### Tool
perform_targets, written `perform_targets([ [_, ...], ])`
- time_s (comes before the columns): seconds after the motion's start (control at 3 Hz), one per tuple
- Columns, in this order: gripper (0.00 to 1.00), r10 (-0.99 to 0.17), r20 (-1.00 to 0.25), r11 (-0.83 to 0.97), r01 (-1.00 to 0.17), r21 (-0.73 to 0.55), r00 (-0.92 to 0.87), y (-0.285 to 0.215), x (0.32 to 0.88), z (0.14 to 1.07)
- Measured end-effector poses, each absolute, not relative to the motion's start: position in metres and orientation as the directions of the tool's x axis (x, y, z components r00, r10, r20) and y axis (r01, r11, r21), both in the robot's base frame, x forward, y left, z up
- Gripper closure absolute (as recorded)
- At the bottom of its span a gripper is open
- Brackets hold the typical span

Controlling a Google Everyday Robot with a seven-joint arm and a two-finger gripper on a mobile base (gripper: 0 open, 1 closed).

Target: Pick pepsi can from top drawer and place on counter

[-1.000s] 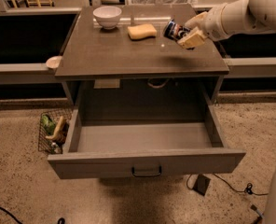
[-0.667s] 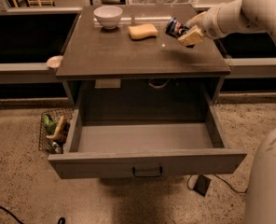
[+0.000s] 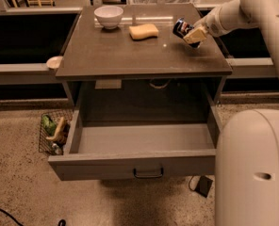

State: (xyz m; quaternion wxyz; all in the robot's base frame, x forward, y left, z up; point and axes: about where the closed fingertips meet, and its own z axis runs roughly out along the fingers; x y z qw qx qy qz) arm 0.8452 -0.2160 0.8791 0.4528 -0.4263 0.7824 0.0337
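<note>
gripping tilted blue pepsi can (image 3: 180,28), hand (image 3: 192,35) above counter (image 3: 125,55)

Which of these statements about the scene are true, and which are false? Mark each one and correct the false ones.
1. The top drawer stands pulled open. True.
2. The gripper holds the pepsi can over the right rear part of the counter. True.
3. The pepsi can stands upright. False: it is tilted in the gripper's grasp.
4. The white bowl sits to the right of the sponge in the view. False: the bowl is to the sponge's left, near the counter's back edge.
5. A wire basket sits on the floor beside the drawer's left side in the view. True.
</note>
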Motion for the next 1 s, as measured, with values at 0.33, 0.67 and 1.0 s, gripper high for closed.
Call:
perform_targets([
  [0.33, 0.57, -0.623, -0.733, 0.652, -0.698, -0.296, -0.272, -0.2222, 0.8519, 0.8697],
  [0.67, 0.35, -0.618, -0.731, 0.656, -0.701, -0.278, -0.289, -0.2236, 0.8544, 0.8652],
  [1.0, 0.12, -0.614, -0.731, 0.659, -0.702, -0.269, -0.297, -0.225, 0.8559, 0.8629],
])
